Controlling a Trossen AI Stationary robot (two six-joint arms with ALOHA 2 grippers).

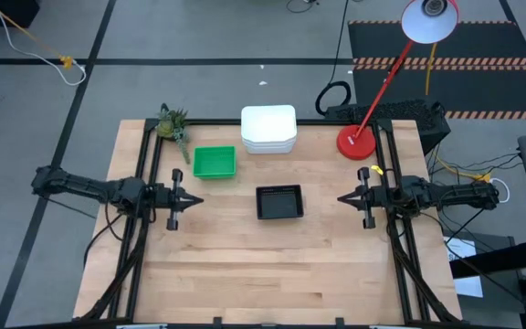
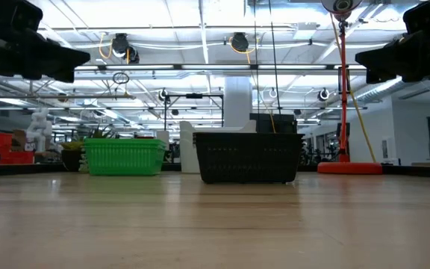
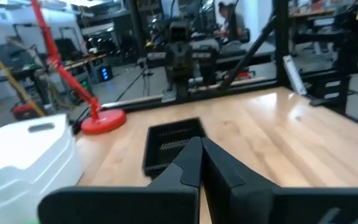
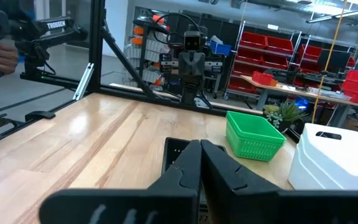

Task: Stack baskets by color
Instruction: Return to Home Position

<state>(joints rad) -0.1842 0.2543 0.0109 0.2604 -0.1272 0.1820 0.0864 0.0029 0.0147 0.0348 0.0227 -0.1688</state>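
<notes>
Left gripper sits at the left table edge, clenched, holding nothing. Green baskets are nested at back left, white baskets are stacked just right of them, and black baskets sit at centre. Right gripper is at the right edge, also clenched and empty. Sorting looks done, with homing the step in hand. Next move is probably just to settle the arms and keep clear of the stacks. Only legible text is "TROSSEN" on a dark arm beyond the table.
</notes>
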